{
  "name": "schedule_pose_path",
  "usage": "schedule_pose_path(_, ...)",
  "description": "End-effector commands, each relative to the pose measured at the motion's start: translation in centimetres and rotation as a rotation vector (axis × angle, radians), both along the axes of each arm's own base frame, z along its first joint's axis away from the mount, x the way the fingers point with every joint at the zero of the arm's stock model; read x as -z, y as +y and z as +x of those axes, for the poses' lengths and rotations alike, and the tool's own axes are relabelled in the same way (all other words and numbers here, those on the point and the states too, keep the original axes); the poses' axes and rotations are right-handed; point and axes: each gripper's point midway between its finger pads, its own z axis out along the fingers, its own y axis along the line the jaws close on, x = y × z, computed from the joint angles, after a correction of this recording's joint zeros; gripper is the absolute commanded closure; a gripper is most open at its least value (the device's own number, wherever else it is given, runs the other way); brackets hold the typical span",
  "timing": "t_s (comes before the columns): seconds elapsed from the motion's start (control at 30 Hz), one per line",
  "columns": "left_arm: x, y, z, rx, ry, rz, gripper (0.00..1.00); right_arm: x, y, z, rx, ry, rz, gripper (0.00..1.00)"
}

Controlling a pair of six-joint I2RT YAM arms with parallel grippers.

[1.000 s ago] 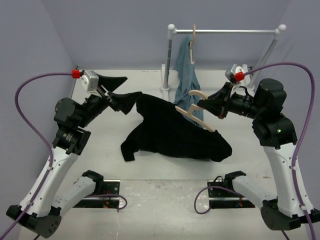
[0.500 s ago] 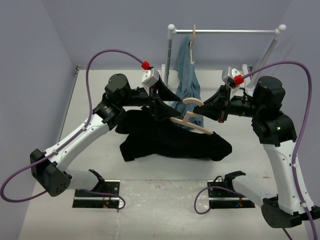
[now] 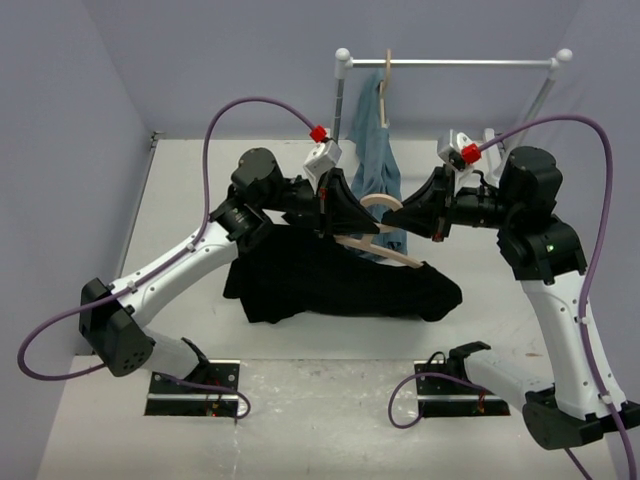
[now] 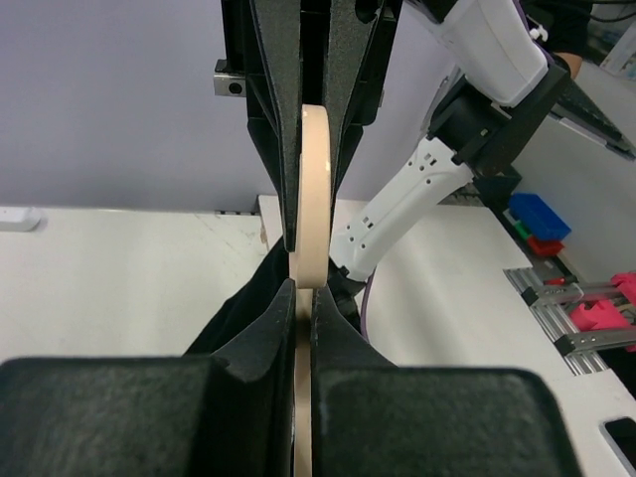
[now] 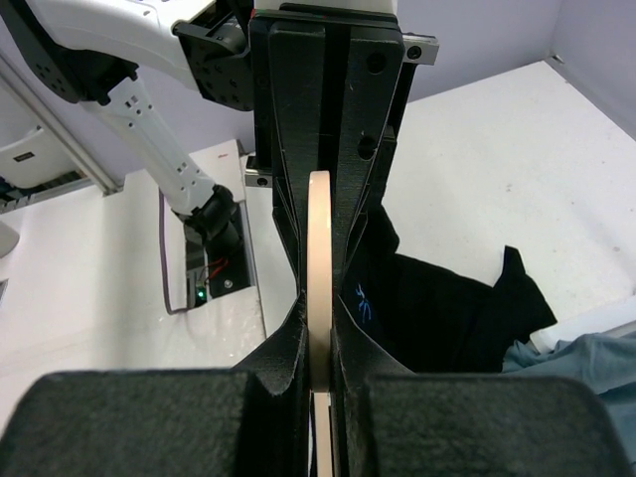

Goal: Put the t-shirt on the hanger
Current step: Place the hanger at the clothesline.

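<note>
The tan wooden hanger is held in the air with the black t-shirt hanging on it. My left gripper is shut on the hanger from the left. My right gripper is shut on it from the right, near the hook. In the left wrist view the hanger runs edge-on between my left gripper pads, with the t-shirt below. The right wrist view shows the hanger clamped in my right gripper, the t-shirt underneath.
A metal clothes rail stands at the back of the table. A blue-grey garment hangs from it on a similar hanger, right behind both grippers. Purple walls close in the left side and the back.
My left arm swung from the table's left side over to the hanger and shut on it. The t-shirt's left part slumped. The right gripper carried the hanger slightly left.
</note>
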Motion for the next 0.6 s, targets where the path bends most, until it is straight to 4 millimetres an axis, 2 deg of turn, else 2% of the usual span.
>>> schedule_pose_path(0.0, -0.3, -0.4, 0.0, 0.019, -0.002, 0.003, 1.0, -2.6, 0.1, -0.9, -0.023, -0.084, 0.049, 1.0)
schedule_pose_path(0.17, -1.4, 0.1, -0.2, -0.003, -0.051, -0.018, 1.0, -2.0, 0.1, -1.0, -0.02, -0.078, 0.045, 0.99)
schedule_pose_path(0.23, -2.6, 0.8, -1.0, 0.008, -0.089, -0.038, 1.0, -1.4, -0.2, -0.8, 0.002, -0.076, 0.038, 0.73)
schedule_pose_path(0.27, -3.0, 1.0, -1.1, 0.009, -0.104, -0.039, 1.0, -1.1, -0.5, -0.8, 0.015, -0.091, 0.031, 0.5)
schedule_pose_path(0.3, -3.6, 1.4, -1.4, 0.004, -0.123, -0.038, 1.0, -0.1, -0.8, -1.0, 0.02, -0.079, 0.009, 0.45)
schedule_pose_path(0.37, -4.5, 1.9, -1.3, -0.025, -0.145, -0.032, 1.0, 1.6, -2.0, -1.7, 0.027, -0.14, -0.047, 0.44)
schedule_pose_path(0.43, -5.5, 2.5, -1.6, -0.042, -0.165, -0.03, 1.0, 3.1, -2.4, -2.2, 0.021, -0.173, -0.07, 0.4)
schedule_pose_path(0.57, -7.1, 3.3, -2.3, -0.056, -0.169, -0.041, 1.0, 4.5, -2.4, -2.8, -0.028, -0.157, -0.104, 0.41)
